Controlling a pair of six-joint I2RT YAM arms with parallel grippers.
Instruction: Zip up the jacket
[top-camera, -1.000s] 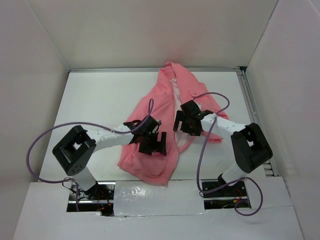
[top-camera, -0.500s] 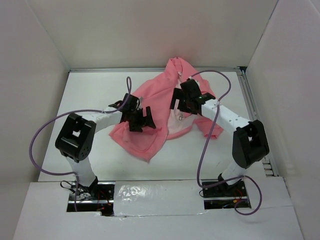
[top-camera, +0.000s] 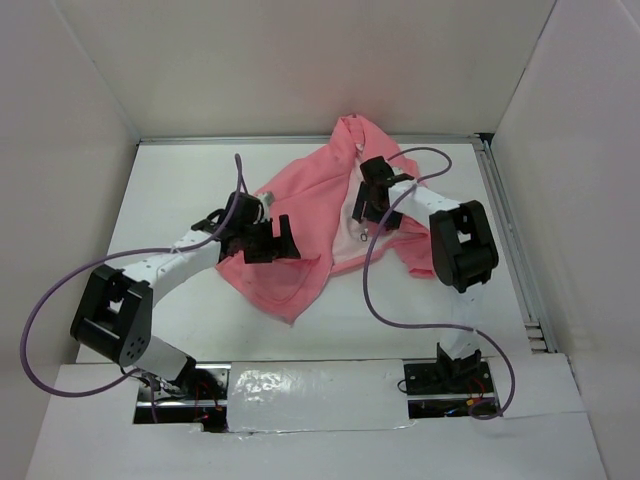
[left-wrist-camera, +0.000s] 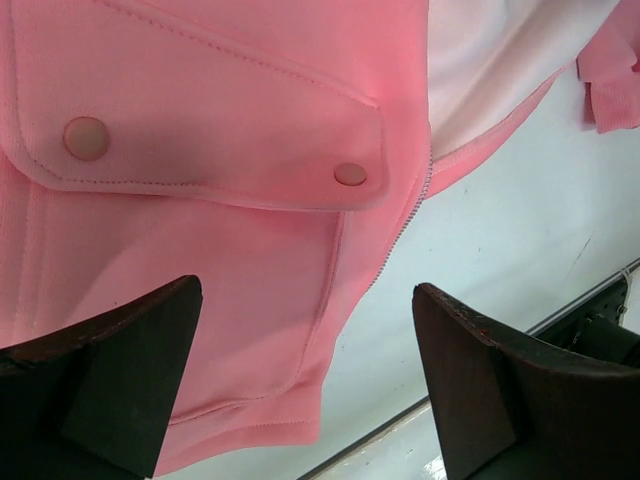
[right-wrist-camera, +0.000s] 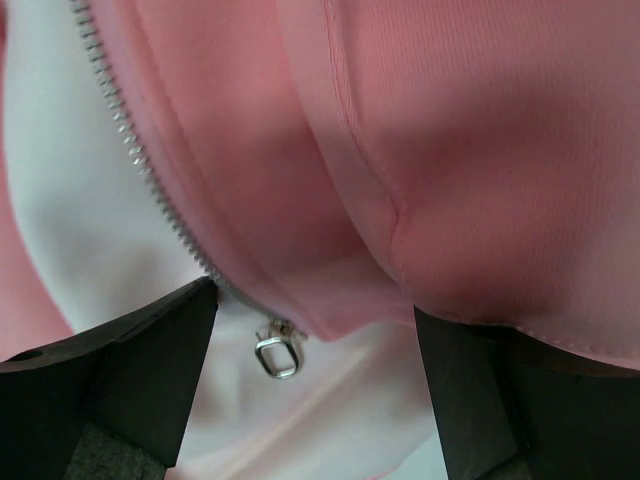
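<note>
The salmon-pink jacket (top-camera: 300, 215) lies crumpled at the back middle of the table, front open, with pale lining (top-camera: 350, 240) showing. My left gripper (top-camera: 277, 240) is open and empty over its left panel. The left wrist view shows a pocket flap with two snaps (left-wrist-camera: 350, 173) and the zipper edge (left-wrist-camera: 412, 205) between the open fingers (left-wrist-camera: 110, 380). My right gripper (top-camera: 366, 208) is open and empty over the right front edge. The right wrist view shows zipper teeth (right-wrist-camera: 130, 130) and the metal zipper pull (right-wrist-camera: 275, 355) on the pale lining (right-wrist-camera: 60, 200).
White walls enclose the table (top-camera: 180, 190) on three sides. A metal rail (top-camera: 505, 220) runs along the right edge. The near edge shows in the left wrist view (left-wrist-camera: 560, 320). Purple cables (top-camera: 395, 330) loop from both arms.
The jacket has shifted from the front middle toward the back. Both grippers moved back with it; the left then swung left and the right arm folded up.
</note>
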